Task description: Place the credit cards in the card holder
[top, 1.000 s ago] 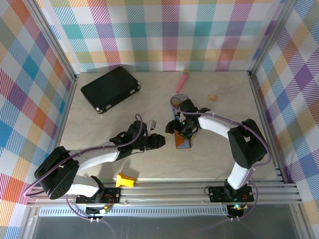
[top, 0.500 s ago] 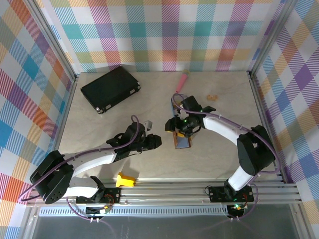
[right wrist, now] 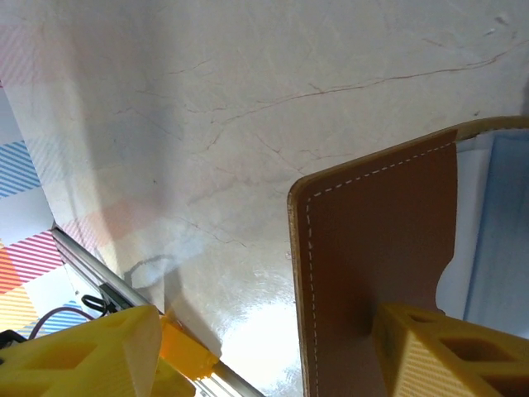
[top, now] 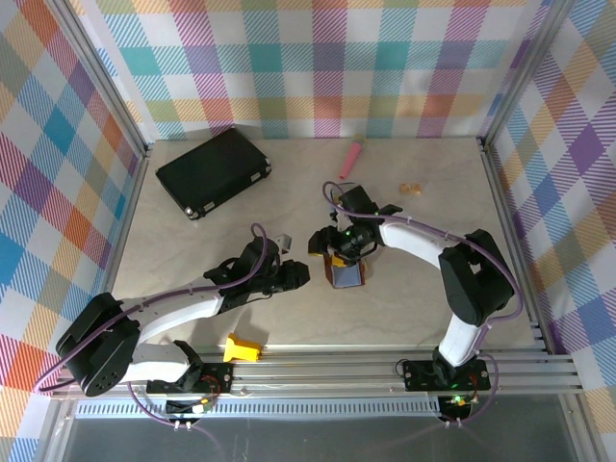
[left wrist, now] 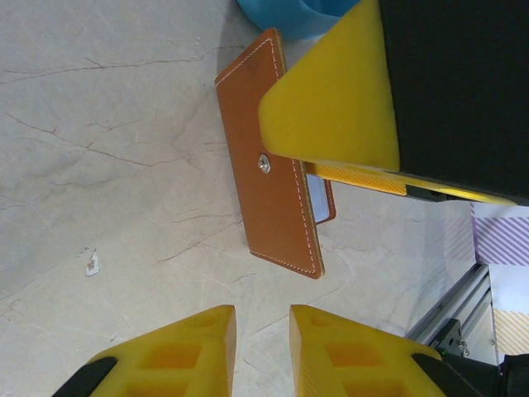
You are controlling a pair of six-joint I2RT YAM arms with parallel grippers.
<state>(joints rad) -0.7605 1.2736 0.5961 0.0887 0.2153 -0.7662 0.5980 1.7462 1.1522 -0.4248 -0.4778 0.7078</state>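
On the surface (top: 173, 250), centre, lies the open holder (left wrist: 269, 198). The right claw (right wrist: 269, 331), wide and empty, straddles its flap edge; the left claw (left wrist: 263, 318), nearly closed, empty, sits just left. Closing carelessly could shove it away.

Overhead, I see bright, even light coming from above. The pale marbled tabletop (top: 192, 231) carries only short, soft shadows beneath the arms. The picture is sharp, and its metal frame posts (top: 110, 87) lean outward toward the corners. Through the left wrist camera, the brown stitched leather card holder (left wrist: 269, 198) is crisp, with a shadow by its upper end. Through the right wrist camera, a white glare patch shines on the table beside the leather. A grey shadow dims the upper part, and the yellow foam finger pads (right wrist: 83, 347) look soft.
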